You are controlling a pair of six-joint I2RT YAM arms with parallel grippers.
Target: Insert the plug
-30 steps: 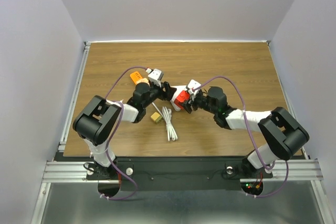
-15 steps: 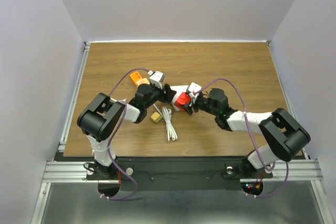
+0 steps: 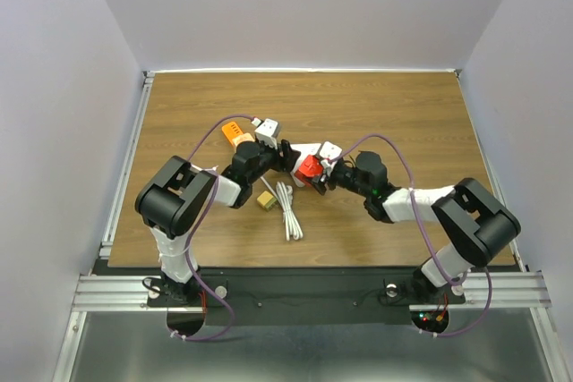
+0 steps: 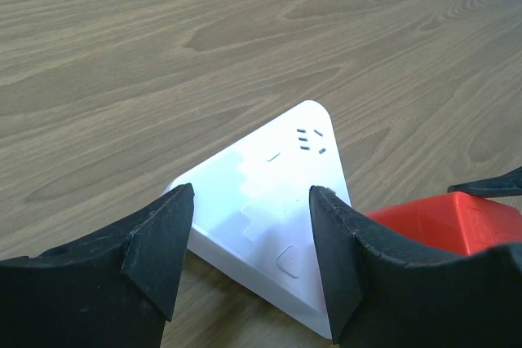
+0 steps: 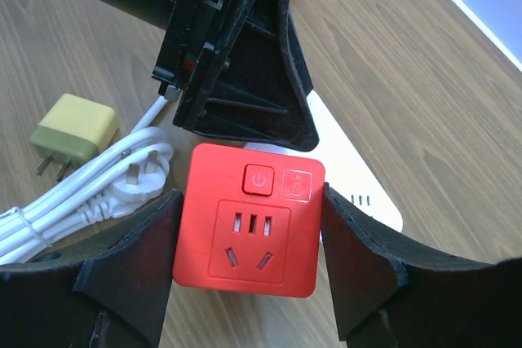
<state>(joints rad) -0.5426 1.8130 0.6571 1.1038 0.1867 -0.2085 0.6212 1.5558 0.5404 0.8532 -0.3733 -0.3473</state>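
Centrally above the wooden worktop (image 3: 403, 114): a red socket cube (image 5: 249, 222), its face showing a power button and slot holes. The right pincer (image 5: 250, 201) is clamped on it, one black finger against each side. Just beside the cube, on its left in the right wrist view, is a white plug (image 5: 139, 178), lying flat on the worktop and not inserted. Its bundled white cable (image 3: 288, 212) trails from there towards the arm bases. Further from the cube on that same side is a yellow-green charger (image 5: 75, 126), two prongs showing, just beside the cable. Directly behind the cube, away from the right wrist camera, is a white triangular socket block (image 4: 285, 169), flat on the worktop with small slots near one rounded corner. The left pincer (image 4: 250, 191) is over that block's near edge, fingers apart and not seen to grip it, with the cube just beyond its right finger.
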